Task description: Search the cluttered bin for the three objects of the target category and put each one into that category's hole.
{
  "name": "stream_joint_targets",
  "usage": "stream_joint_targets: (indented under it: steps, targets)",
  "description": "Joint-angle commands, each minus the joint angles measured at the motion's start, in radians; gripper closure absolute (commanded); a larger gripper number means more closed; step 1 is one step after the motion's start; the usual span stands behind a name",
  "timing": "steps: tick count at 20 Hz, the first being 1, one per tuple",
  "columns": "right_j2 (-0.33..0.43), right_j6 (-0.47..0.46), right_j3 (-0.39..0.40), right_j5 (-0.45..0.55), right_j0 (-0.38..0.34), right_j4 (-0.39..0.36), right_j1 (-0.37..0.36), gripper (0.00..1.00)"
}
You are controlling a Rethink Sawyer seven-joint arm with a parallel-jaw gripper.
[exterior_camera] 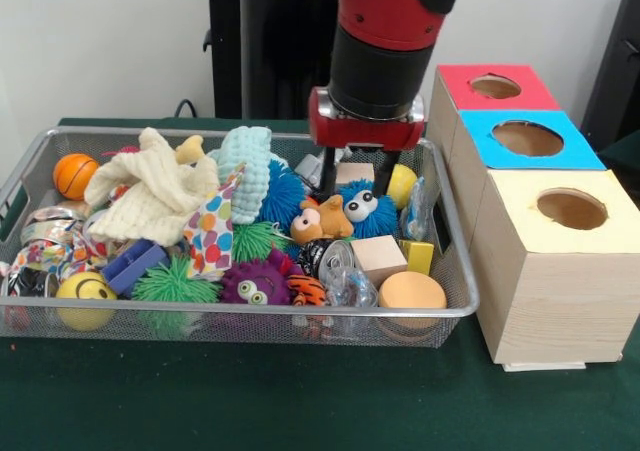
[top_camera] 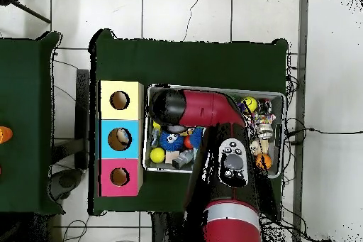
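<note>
Progress: silver wire mesh bin (exterior_camera: 455,311) full of toys, sorting seems barely begun | black gripper (exterior_camera: 362,166) low over pale wooden cube (exterior_camera: 355,174), grasp unclear | three-coloured wooden hole box (exterior_camera: 545,271) waits

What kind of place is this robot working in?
Probably a robotics lab: a wire bin of mixed toys sits on a green-covered table beside a wooden sorting box with three holes, cables trailing over tiled floor.

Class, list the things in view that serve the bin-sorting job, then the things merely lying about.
Job: gripper, wire bin, red hole, blue hole, yellow hole, wooden block by the gripper (possibly a target).
Lying about, probably: cream cloth, smiley ball, floor cables.
</note>
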Motion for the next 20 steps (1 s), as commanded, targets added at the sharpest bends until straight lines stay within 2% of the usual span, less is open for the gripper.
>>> stream_joint_targets:
  steps: [1,12,20]
  targets:
    - [0.074,0.077,-0.050,-0.031,0.014,-0.029,0.077,0.00]
    - [0.087,0.047,-0.125,-0.040,-0.014,-0.029,0.170,0.00]
    - [0.077,0.045,-0.138,-0.033,-0.014,-0.032,0.174,0.00]
